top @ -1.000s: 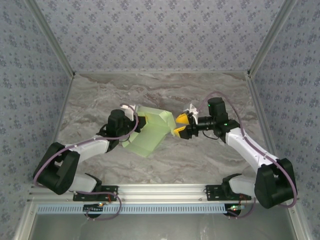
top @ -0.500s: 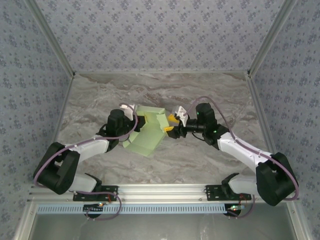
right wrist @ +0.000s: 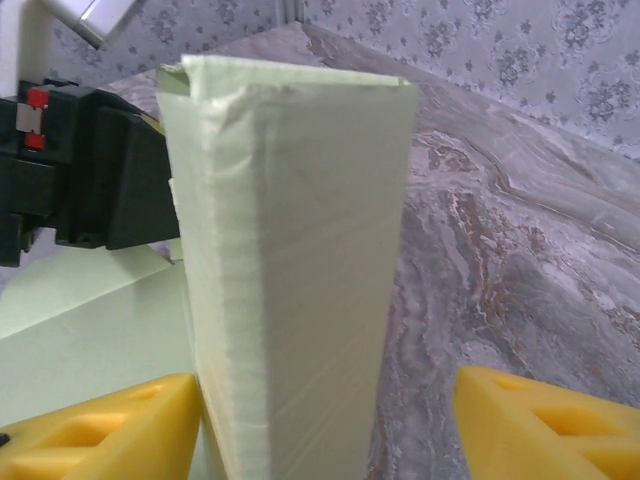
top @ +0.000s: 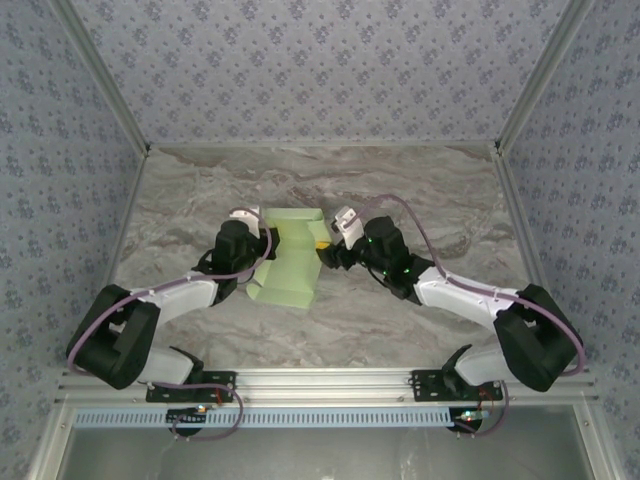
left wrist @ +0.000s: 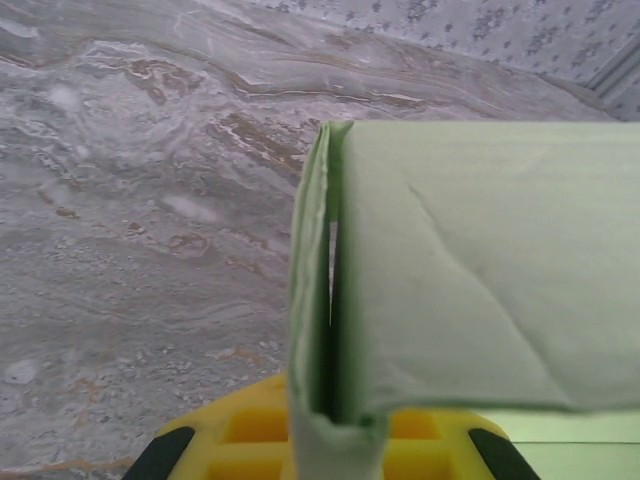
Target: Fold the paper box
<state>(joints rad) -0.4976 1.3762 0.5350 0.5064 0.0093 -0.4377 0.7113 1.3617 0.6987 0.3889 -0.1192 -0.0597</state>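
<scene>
- Right arm [top: 470, 295] is swinging in leftward since a second ago, now reaching the paper box [top: 285, 268].
- One box, lying on the table [top: 400, 190] between the arms, long axis running far-to-near.
- Two grippers: left gripper [top: 263, 243] is pinching its left edge tight; right gripper [top: 322, 250] is hanging open around an upright wall.

paper box [top: 288, 272] on table [top: 420, 185], L end effector [top: 263, 246] left, R end effector [top: 322, 252] right
</scene>
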